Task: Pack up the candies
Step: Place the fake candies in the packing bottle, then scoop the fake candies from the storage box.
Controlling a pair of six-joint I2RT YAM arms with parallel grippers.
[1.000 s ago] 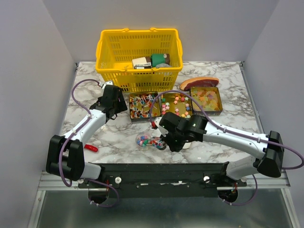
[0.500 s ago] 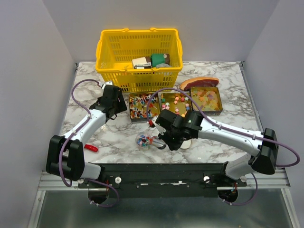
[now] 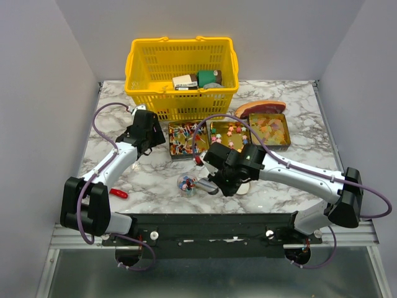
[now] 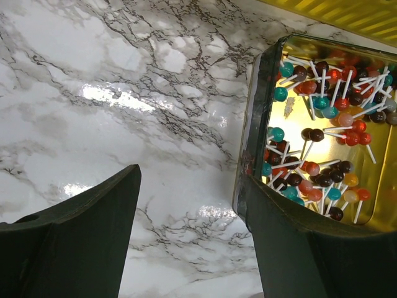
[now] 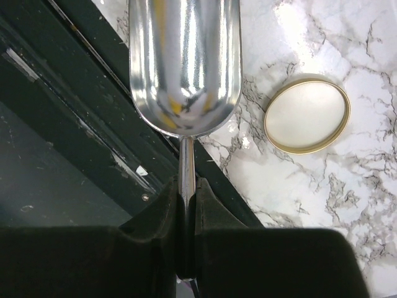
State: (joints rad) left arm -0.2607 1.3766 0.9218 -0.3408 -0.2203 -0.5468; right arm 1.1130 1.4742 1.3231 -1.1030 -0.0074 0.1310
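In their tins the candies look light and loose, likely scoop work; right claw clenches the scoop, left claw gapes.

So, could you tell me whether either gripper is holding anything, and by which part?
The right gripper is shut on the metal scoop, pinching its thin handle. The left gripper is open and holds nothing.
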